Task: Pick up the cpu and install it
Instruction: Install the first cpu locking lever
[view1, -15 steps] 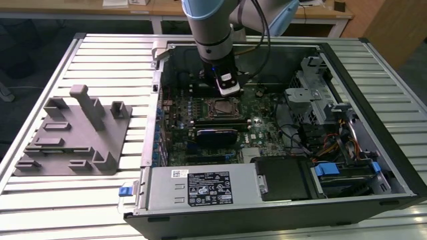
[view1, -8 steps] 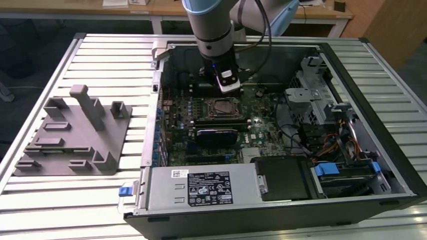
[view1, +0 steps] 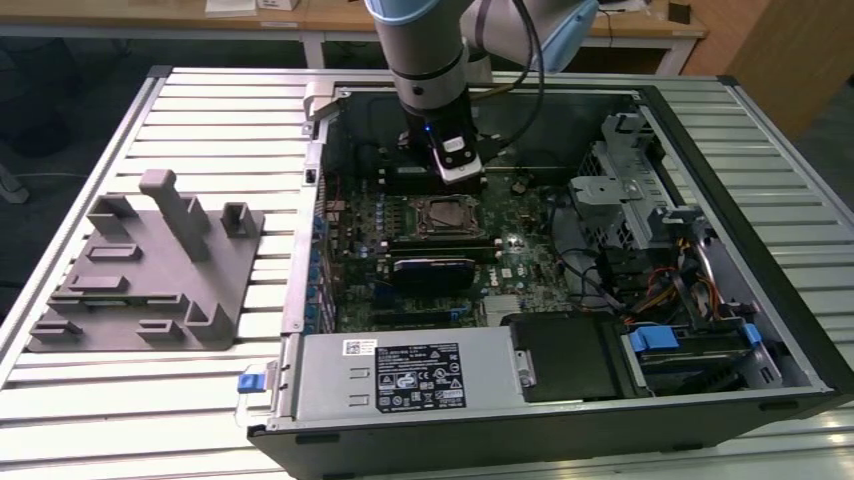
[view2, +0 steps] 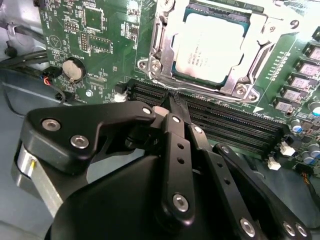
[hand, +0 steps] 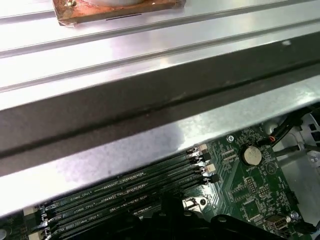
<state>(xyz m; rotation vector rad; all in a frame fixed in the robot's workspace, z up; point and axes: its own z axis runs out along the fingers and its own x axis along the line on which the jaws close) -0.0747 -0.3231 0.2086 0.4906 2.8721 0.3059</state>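
The cpu (view2: 212, 47), a silvery square chip, lies flat inside the motherboard socket (view1: 447, 215), with the socket's metal frame (view2: 155, 35) around it. My gripper (view2: 172, 100) hovers just beside the socket over the black memory slots (view2: 225, 125). Its fingers (view2: 176, 150) are shut together with nothing between them. In the exterior view the gripper (view1: 458, 168) hangs inside the open computer case, on the far side of the socket. The first wrist view shows the memory slots (hand: 125, 192) and the case wall (hand: 150, 100).
A grey fixture (view1: 147, 270) stands on the slatted table at the exterior view's left. Inside the case are a black card (view1: 434, 270), the power supply (view1: 400, 375), a drive cage (view1: 627, 190) and cables (view1: 667, 290). A coin battery (view2: 74, 69) sits on the board.
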